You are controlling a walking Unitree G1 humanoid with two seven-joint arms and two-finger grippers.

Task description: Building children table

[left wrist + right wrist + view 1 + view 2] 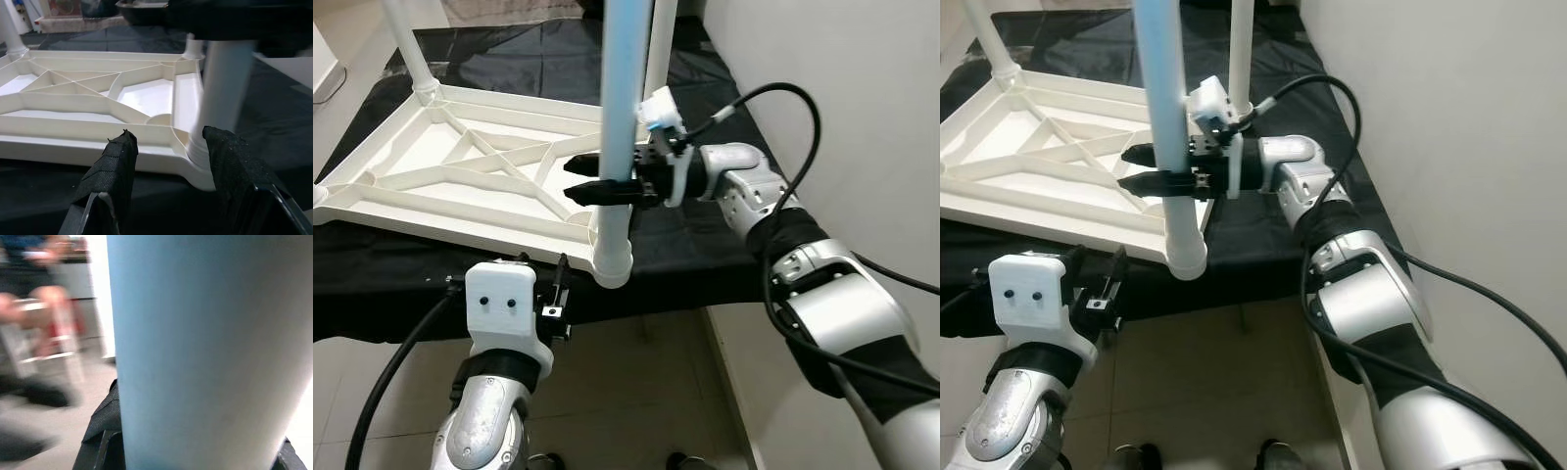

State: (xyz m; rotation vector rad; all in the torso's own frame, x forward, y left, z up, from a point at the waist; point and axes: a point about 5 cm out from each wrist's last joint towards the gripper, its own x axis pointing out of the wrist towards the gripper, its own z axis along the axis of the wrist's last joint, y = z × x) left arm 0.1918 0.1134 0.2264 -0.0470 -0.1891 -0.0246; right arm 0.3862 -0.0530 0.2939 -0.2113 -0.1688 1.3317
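The white tabletop (460, 176) lies upside down on a black-draped counter (372, 284), its ribbed underside up. At its near corner a table leg (625, 117) stands upright, long axis vertical, foot seated in the corner socket (612, 264). The right gripper (599, 181) is clamped around this leg from the right. The left gripper (168, 161), fingers spread and empty, hovers just beside the socket, below. No readable writing.
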